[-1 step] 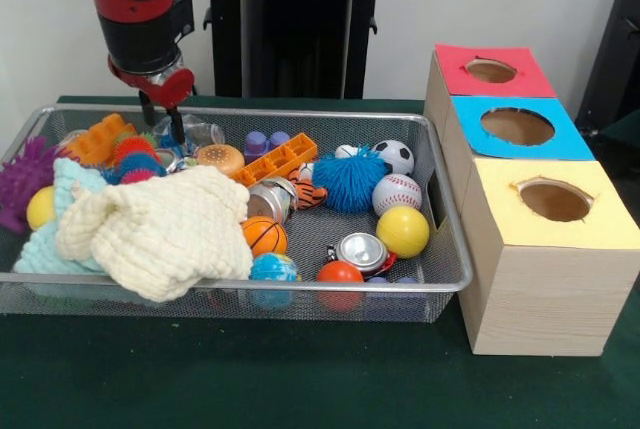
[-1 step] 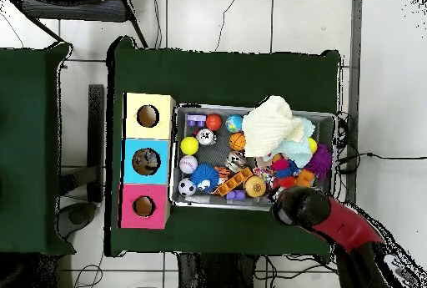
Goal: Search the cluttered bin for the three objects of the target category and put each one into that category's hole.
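My gripper (image 1: pixel 163 129) hangs open over the far left corner of the wire bin (image 1: pixel 450 279), with nothing between its fingers. Near it lie an orange brick (image 1: pixel 100 139) and spiky rings (image 1: pixel 135 161). A cream knitted cloth (image 1: pixel 160 229) covers the bin's left half. To its right sit a basketball (image 1: pixel 264 236), a baseball (image 1: pixel 397 193), a soccer ball (image 1: pixel 397 156), a yellow ball (image 1: pixel 403 231) and a blue fuzzy ball (image 1: pixel 349 181). The wooden box has a red hole (image 1: pixel 490 71), a blue hole (image 1: pixel 517 126) and a yellow hole (image 1: pixel 553 199). From overhead the arm (image 2: pixel 304 208) hides the gripper.
Also in the bin are a toy burger (image 1: pixel 220 158), an orange block (image 1: pixel 278 160), a tiger toy (image 1: pixel 308 192), shiny cans (image 1: pixel 362 249), a globe ball (image 1: pixel 273 269) and a purple spiky toy (image 1: pixel 22 179). The box stands against the bin's right side on green cloth (image 1: pixel 300 379).
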{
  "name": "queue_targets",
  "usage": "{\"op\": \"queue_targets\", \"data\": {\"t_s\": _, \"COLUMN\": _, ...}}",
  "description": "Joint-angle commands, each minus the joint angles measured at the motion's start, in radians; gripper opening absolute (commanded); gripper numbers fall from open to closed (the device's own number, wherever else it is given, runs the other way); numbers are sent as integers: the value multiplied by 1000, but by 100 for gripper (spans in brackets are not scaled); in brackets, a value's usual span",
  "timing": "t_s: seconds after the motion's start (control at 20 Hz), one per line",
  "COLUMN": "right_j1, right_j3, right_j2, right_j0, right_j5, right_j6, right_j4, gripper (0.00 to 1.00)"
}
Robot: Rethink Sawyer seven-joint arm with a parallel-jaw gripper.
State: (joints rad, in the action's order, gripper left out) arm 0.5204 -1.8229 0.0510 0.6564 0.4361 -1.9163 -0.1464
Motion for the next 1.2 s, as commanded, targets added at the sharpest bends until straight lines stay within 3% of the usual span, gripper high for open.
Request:
{"op": "queue_targets", "data": {"t_s": 0.05, "right_j1": 1, "right_j3": -112, "right_j2": -79, "right_j0": 9, "right_j5": 51, "right_j6": 6, "right_j4": -49, "gripper": 100}}
{"op": "queue_targets", "data": {"t_s": 0.65, "right_j1": -127, "right_j3": -2, "right_j2": -84, "right_j0": -2, "right_j5": 49, "right_j6": 3, "right_j4": -50, "gripper": 100}}
{"op": "queue_targets", "data": {"t_s": 1.0, "right_j1": -139, "right_j3": -27, "right_j2": -96, "right_j0": -8, "right_j5": 20, "right_j6": -19, "right_j4": -47, "gripper": 100}}
{"op": "queue_targets", "data": {"t_s": 1.2, "right_j1": -142, "right_j3": -18, "right_j2": -86, "right_j0": -31, "right_j5": 51, "right_j6": -12, "right_j4": -55, "gripper": 100}}
